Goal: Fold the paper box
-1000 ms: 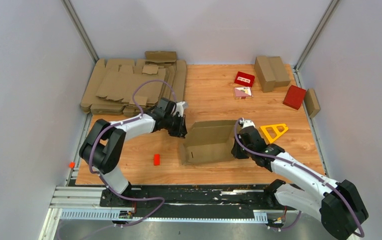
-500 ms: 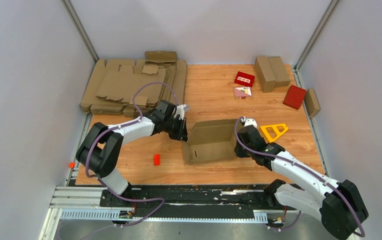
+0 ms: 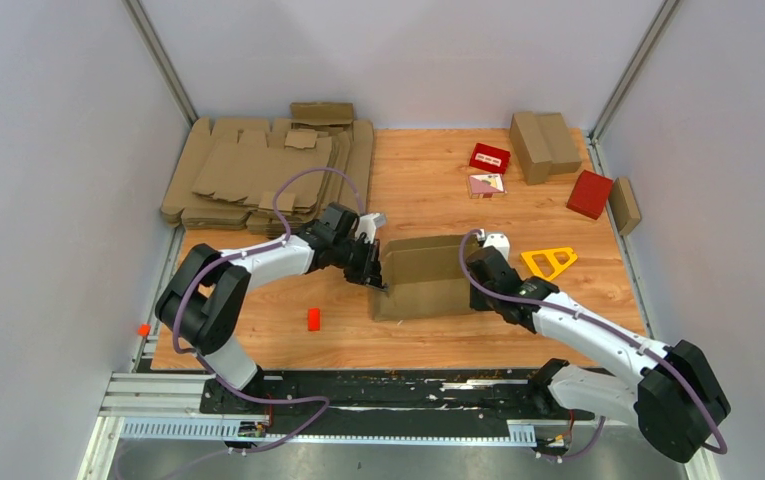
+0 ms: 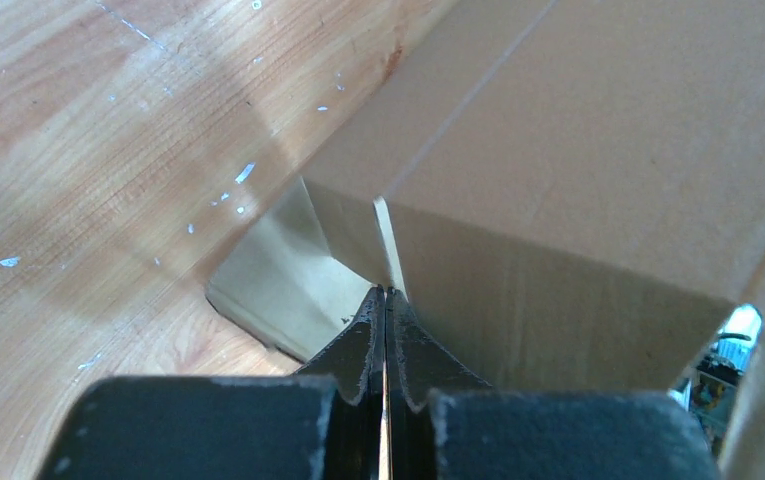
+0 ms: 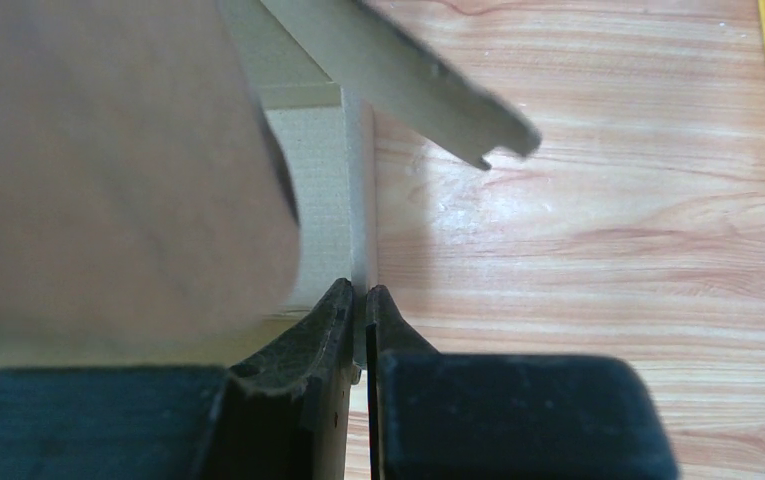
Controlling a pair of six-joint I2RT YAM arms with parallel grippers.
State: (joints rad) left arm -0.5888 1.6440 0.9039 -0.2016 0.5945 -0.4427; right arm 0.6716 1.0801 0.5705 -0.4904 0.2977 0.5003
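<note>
Since my left pincer [image 4: 386,292] slid right, fully shut, tips against the left flap of the paper box [image 3: 426,278], box now squarer, mid wooden table [image 3: 520,353], my right pincer [image 5: 358,292] pinching its right wall

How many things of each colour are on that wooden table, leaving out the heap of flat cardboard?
Brown: 3 (paper box being folded, folded box, second folded box)
Red: 3 (labelled box, plain box, small block)
Yellow: 1 (triangular frame)
Pale, printed: 1 (printed box)
Total: 8
</note>
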